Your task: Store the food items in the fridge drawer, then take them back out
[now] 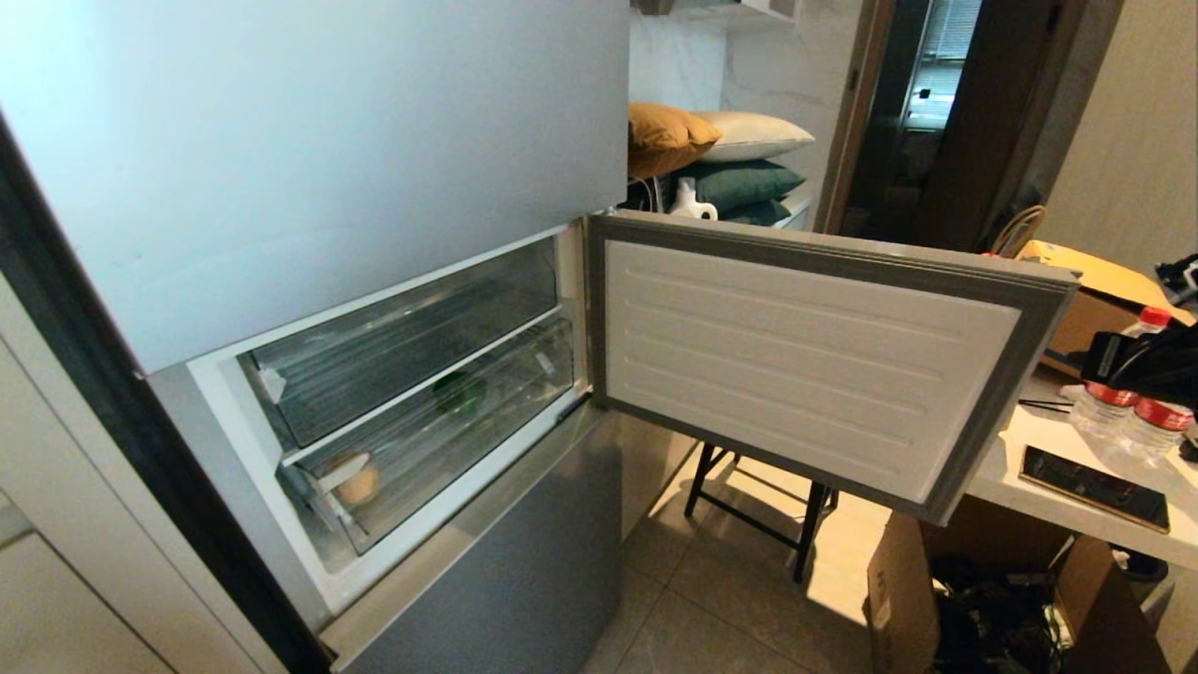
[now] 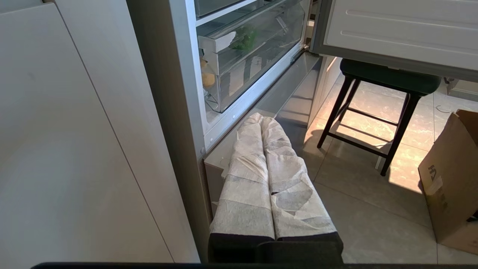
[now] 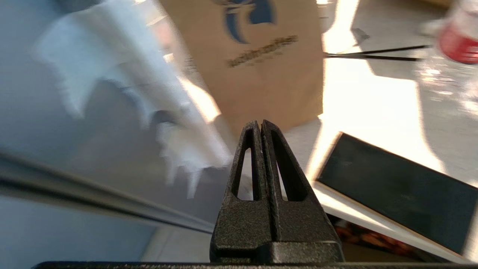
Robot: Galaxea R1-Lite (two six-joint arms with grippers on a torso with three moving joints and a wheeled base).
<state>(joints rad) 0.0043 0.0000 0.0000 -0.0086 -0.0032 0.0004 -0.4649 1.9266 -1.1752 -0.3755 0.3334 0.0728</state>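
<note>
My right end effector [image 3: 261, 125] hangs at the far right over the white bench [image 1: 1029, 468], fingers pressed together and holding nothing. My left end effector [image 2: 267, 121], wrapped in white cloth and also pressed together, sits low by the fridge. The pepper [image 1: 459, 391] and potato [image 1: 357, 483] lie inside the drawer [image 1: 487, 421], pepper farther right. The door [image 1: 796, 356] stands open.

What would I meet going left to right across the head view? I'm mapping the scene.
potato → green bell pepper, both in the fridge drawer → open fridge door → phone → water bottles, with the right gripper over them.
</note>
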